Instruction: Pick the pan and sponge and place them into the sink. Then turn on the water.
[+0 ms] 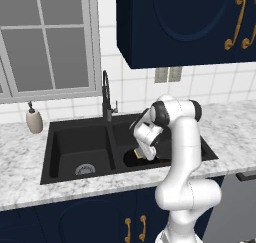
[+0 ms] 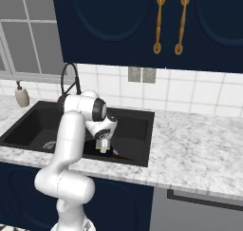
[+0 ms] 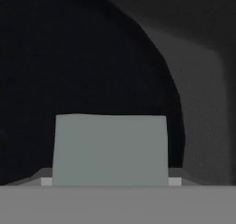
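With my gripper (image 1: 142, 156) low in the sink's (image 1: 60, 137) right basin, centre frame, its jaws clamp the sponge (image 3: 110, 149) above the dark pan (image 3: 69, 71), positioned for release inside the basin.

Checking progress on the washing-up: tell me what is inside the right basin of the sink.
The sink has the black pan in its right basin, with the tool lowered over it, holding the sponge. The arm covers part of the pan; its drain is hidden.

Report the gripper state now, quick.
Gripper: low in the right sink basin, closed on the sponge, above the pan.
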